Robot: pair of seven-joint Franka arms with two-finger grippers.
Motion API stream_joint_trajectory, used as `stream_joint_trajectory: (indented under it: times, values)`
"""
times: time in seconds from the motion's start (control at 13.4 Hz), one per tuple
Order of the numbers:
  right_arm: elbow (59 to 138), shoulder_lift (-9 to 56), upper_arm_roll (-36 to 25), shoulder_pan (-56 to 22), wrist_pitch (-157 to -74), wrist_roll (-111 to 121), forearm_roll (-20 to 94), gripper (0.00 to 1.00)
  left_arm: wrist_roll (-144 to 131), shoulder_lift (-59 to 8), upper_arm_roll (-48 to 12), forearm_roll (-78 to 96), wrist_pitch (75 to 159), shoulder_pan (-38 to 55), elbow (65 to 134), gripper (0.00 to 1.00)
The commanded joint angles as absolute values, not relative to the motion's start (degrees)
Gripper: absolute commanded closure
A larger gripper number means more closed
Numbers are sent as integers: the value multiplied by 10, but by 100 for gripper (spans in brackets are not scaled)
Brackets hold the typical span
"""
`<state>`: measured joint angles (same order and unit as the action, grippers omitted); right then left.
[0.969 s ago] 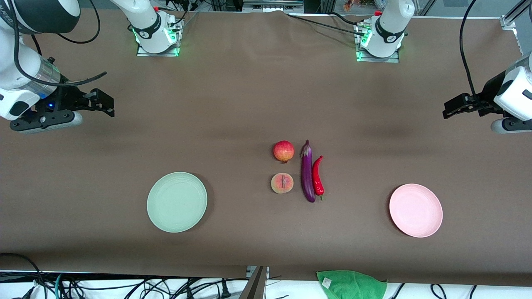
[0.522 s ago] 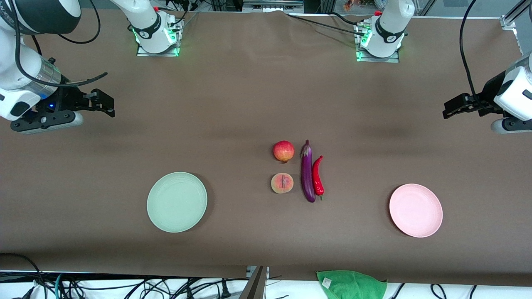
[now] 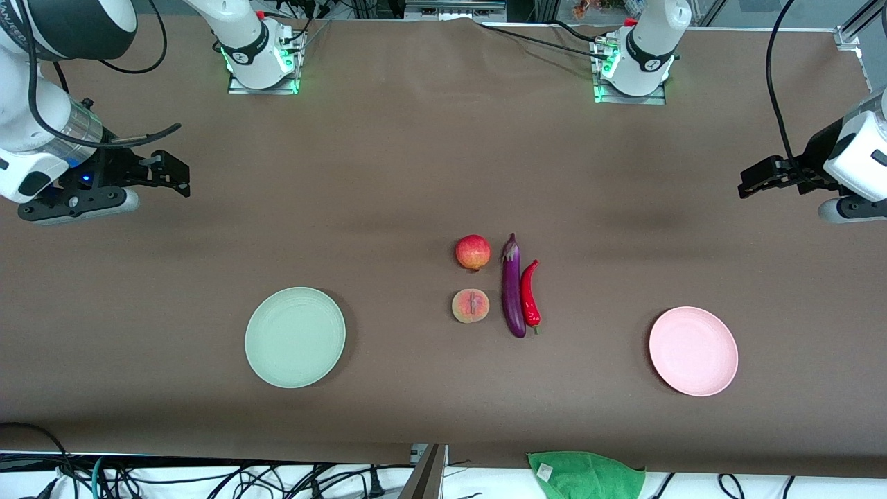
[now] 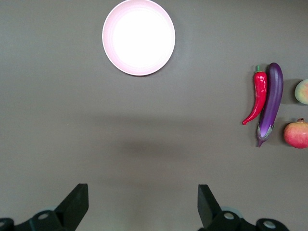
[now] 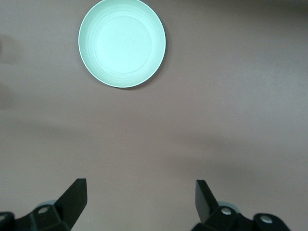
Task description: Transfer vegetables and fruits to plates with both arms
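The pomegranate (image 3: 473, 251), the peach (image 3: 470, 305), the purple eggplant (image 3: 512, 287) and the red chili (image 3: 530, 294) lie together mid-table. The mint green plate (image 3: 295, 337) lies toward the right arm's end, the pink plate (image 3: 693, 351) toward the left arm's end. My left gripper (image 3: 747, 184) is open and empty, up over bare table at its end; its wrist view shows it (image 4: 143, 195) with the pink plate (image 4: 138, 37), chili (image 4: 257, 96), eggplant (image 4: 270, 102), pomegranate (image 4: 296, 134) and peach (image 4: 302, 91). My right gripper (image 3: 177, 175) is open and empty over bare table; its wrist view shows it (image 5: 140, 190) and the green plate (image 5: 122, 43).
A green cloth (image 3: 586, 474) lies off the table's edge nearest the front camera, with cables beside it. The two arm bases (image 3: 258, 55) (image 3: 634, 66) stand along the edge farthest from the front camera. The brown table (image 3: 388, 173) is bare around the food.
My right gripper has not moved in the front view. The left arm and all the food have not moved.
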<state>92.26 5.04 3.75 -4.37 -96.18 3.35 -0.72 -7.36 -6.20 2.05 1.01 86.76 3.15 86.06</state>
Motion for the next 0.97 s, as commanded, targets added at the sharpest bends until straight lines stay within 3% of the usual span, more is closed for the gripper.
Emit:
stream_joint_trajectory:
  times: [0.0, 0.6, 0.89]
  values:
    - [918, 53, 46, -40, -962, 26, -17, 0, -59, -60, 22, 23, 864, 29, 861, 0]
    - [925, 77, 48, -60, -965, 11, -2, 0, -59, -60, 22, 23, 864, 29, 861, 0]
    - [919, 125, 48, -118, -1040, -92, 82, 0, -59, -60, 22, 25, 864, 29, 861, 0]
